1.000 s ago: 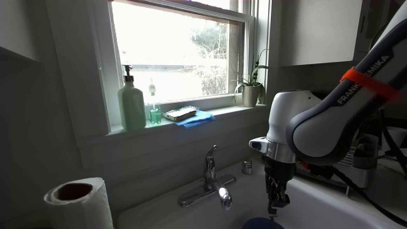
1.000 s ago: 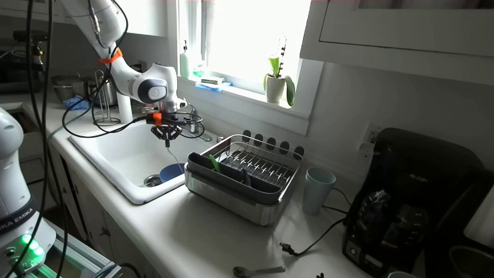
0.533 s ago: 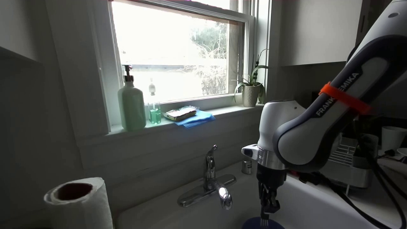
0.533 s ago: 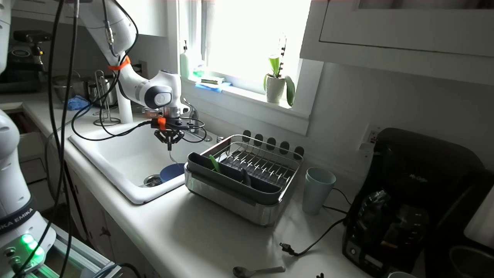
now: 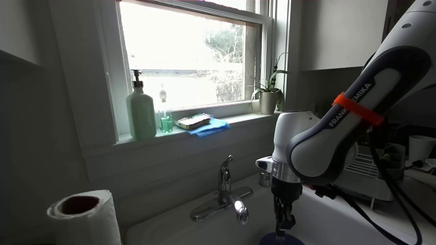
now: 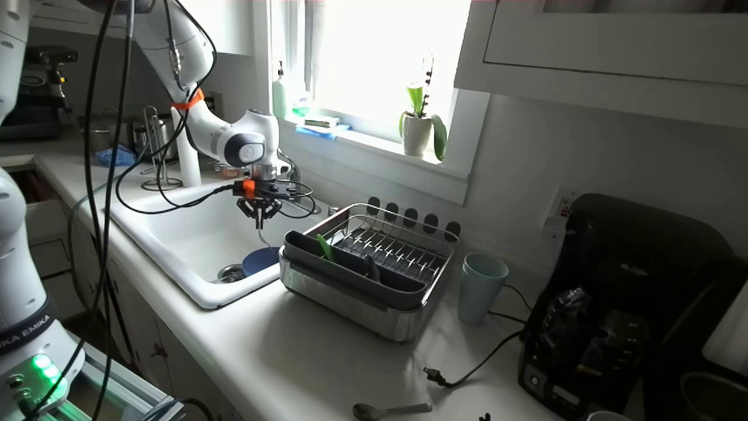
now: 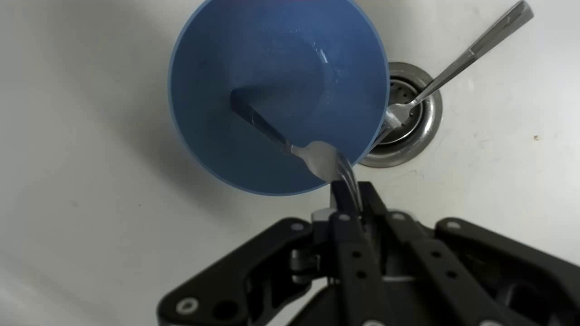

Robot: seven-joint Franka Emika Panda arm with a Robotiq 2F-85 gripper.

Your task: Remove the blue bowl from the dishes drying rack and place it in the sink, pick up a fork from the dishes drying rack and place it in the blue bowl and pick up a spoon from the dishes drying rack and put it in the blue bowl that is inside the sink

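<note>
Gripper (image 7: 356, 192) sits lower vs. 1 s ago — we pinch a fork (image 7: 321, 158) by its tines, handle toward 10 o'clock (wrist view), prob. so it drops into the blue bowl (image 7: 213, 140) in the sink (image 7: 113, 249).

Looks like a home kitchen. Has a white sink (image 6: 190, 240) with a chrome faucet (image 5: 225, 190) below a window (image 5: 184, 54), and wall cupboards (image 6: 520, 44). Shows a drying rack (image 6: 350, 307), a coffee maker (image 6: 634, 280) and a spoon (image 6: 391, 411) on the counter (image 6: 298, 345), a roll of paper towels (image 5: 90, 224) near the sink, and a pump bottle (image 5: 141, 114) and a potted plant (image 5: 268, 102) on the windowsill (image 5: 243, 118).
</note>
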